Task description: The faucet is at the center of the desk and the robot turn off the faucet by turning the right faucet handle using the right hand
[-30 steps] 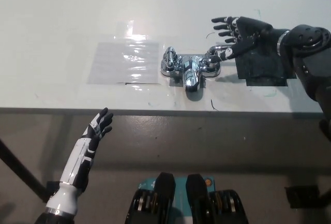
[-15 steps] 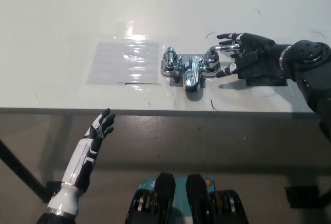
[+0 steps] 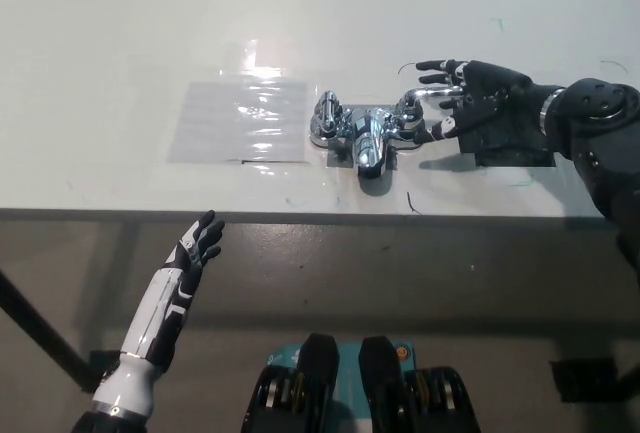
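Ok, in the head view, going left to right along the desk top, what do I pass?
Clear shiny plastic sheet → left chrome faucet handle → chrome faucet spout → right chrome faucet handle → black right hand over a dark square patch.

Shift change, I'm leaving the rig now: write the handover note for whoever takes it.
Right hand: open, fingers spread around the right faucet handle, no firm grasp visible.
Left hand: open, idle below the desk's near edge.
Faucet: chrome, mid-desk, beside a clear plastic sheet.
Done: the reach to the handle.
Left: close on the handle and turn it off.
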